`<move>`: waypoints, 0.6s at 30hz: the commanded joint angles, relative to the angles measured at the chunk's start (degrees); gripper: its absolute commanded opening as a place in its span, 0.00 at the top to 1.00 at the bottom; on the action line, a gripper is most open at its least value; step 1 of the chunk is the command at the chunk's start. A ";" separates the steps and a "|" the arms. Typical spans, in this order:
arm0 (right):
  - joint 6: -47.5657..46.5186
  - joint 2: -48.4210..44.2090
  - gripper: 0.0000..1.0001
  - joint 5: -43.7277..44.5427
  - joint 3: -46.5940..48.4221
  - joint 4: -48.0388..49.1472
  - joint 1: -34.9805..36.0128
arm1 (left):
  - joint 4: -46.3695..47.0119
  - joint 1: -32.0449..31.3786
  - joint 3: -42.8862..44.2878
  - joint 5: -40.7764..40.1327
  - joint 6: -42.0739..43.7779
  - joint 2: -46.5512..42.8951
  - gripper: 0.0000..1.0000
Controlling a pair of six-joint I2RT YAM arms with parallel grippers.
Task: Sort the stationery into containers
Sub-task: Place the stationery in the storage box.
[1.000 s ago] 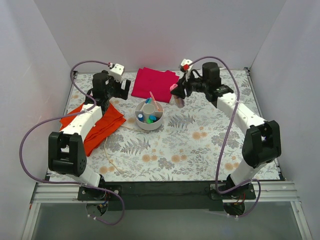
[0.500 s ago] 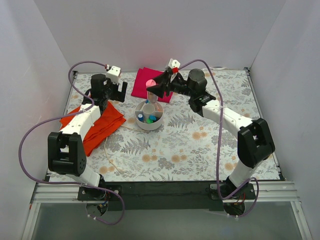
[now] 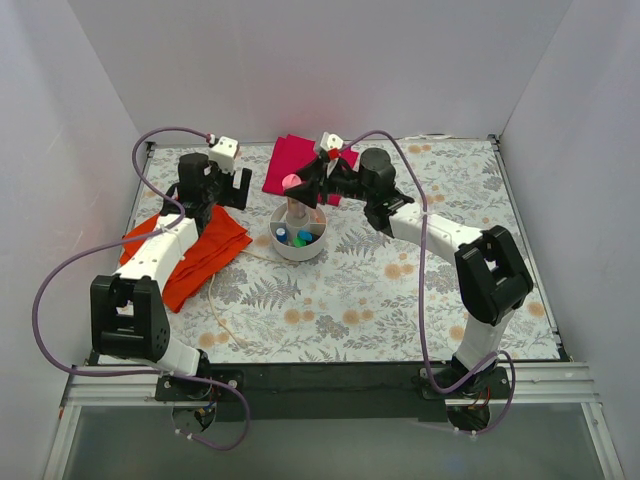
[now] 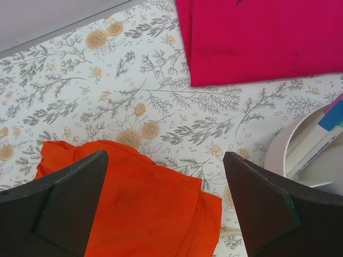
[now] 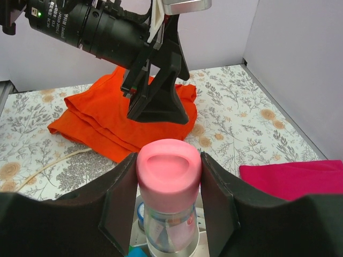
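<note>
The round white divided dish (image 3: 297,248) stands mid-table and holds blue- and green-capped markers (image 3: 296,237). My right gripper (image 3: 298,186) is shut on the pink-capped glittery tube (image 5: 169,179), held upright with its lower end over the dish's centre cup (image 5: 188,252). The tube also shows in the top view (image 3: 295,197). My left gripper (image 3: 226,186) is open and empty, hovering left of the dish over the edge of the red-orange cloth (image 4: 144,209). The dish's rim (image 4: 292,142) and a white pen (image 4: 321,144) show at the right of the left wrist view.
A magenta folded cloth (image 3: 300,165) lies behind the dish. A red-orange cloth (image 3: 190,250) lies at the left under the left arm. A thin beige cord (image 3: 235,290) runs across the floral mat. White walls enclose three sides.
My right arm swung left from the right of the dish, carrying the pink tube over the dish to the centre cup. The left arm barely shifted.
</note>
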 commanded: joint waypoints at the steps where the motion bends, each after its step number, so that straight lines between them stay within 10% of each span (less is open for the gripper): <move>1: -2.95 0.49 0.99 0.36 -0.67 6.22 0.82 | -0.53 0.81 -1.30 -0.73 0.01 -3.41 0.10; 8: -4.88 2.42 0.99 2.38 -3.66 7.89 1.26 | -0.97 0.98 -0.78 -0.12 -0.07 -2.62 0.10; 13: -5.32 3.30 0.81 5.28 -6.03 11.15 1.17 | -1.23 0.99 0.80 0.15 -0.07 -1.47 0.10; 18: -3.22 2.16 0.14 5.72 -5.34 10.97 0.21 | -1.32 0.99 1.51 0.41 -0.16 -0.95 0.10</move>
